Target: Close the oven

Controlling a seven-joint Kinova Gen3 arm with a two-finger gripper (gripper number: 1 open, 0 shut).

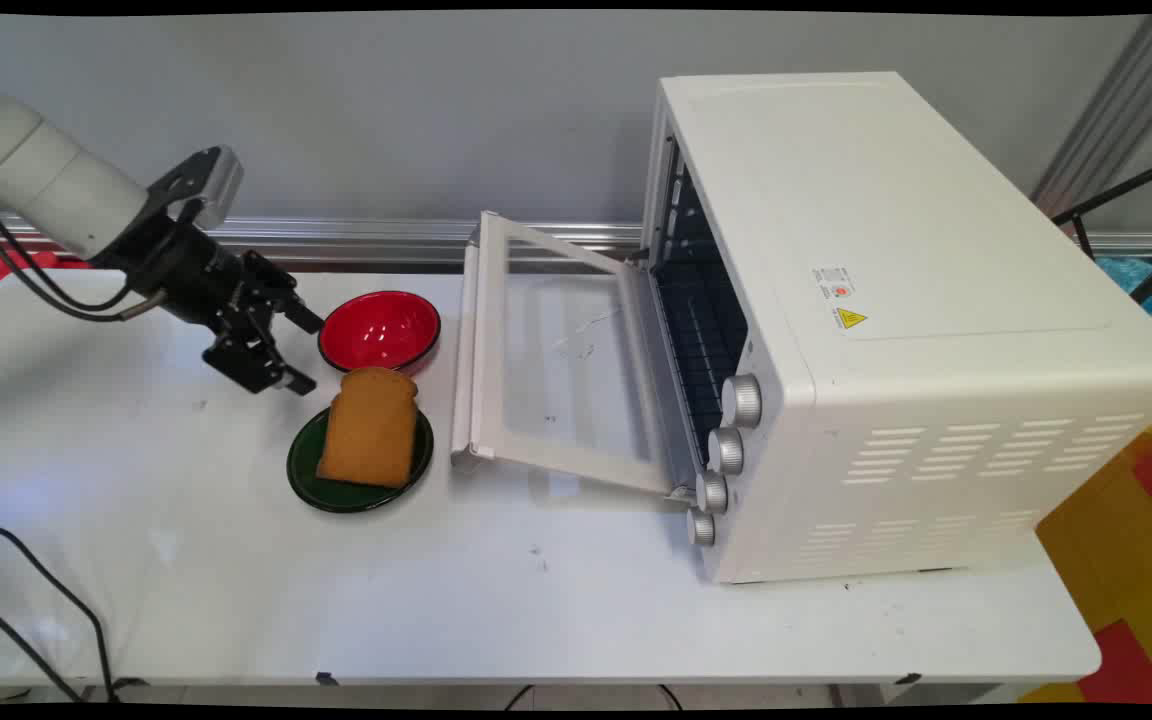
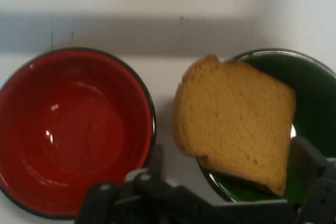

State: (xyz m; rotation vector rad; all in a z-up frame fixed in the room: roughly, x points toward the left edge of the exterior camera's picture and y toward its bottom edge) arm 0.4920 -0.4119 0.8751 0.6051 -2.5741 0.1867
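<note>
Main view. My pincer point(image 1: 288, 352): black, hanging above the white table point(image 1: 236, 560) at the left, its tips pointing toward the two dishes, fingers spread wide with nothing between them. Red bowl point(image 1: 380, 331): empty, just right of my fingertips. Green plate point(image 1: 360, 463): in front of the bowl, close to it, carrying one slice of bread point(image 1: 370, 427) that overhangs the plate's far rim. White toaster oven point(image 1: 896, 330): at the right of the table, its glass door point(image 1: 561, 365) folded down toward the dishes, wire rack inside, four silver knobs point(image 1: 722, 452) down the front corner.

Hand view. My fingers point(image 2: 310, 163) rise from the bottom edge, set wide apart. Red bowl point(image 2: 71, 129) at left; bread point(image 2: 236, 121) on the green plate point(image 2: 315, 93) at right, lying beyond my fingertips.
</note>
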